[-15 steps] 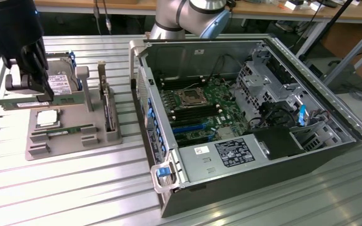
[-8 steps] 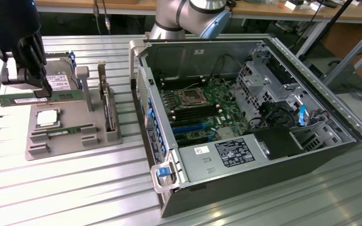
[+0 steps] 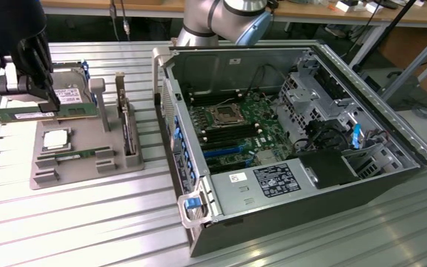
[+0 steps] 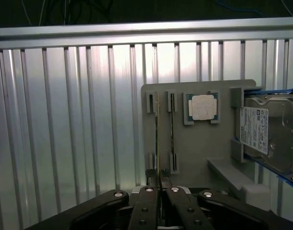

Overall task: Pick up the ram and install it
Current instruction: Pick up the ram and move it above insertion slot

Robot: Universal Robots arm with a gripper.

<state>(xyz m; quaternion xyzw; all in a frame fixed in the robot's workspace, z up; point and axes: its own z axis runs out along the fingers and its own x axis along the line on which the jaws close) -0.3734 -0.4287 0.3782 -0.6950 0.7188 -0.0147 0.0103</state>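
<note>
Ram [image 3: 26, 115] is hanging above the gray tray [image 3: 80, 173], gripper [image 3: 50, 105] clamping its upper edge, slatted table [image 3: 87, 222] lying open beside them.

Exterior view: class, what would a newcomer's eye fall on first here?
The open computer case, its motherboard bared, takes up the exterior view's right. On that view's left the gripper holds the ram above the grey tray, where a silver processor chip lies.
</note>
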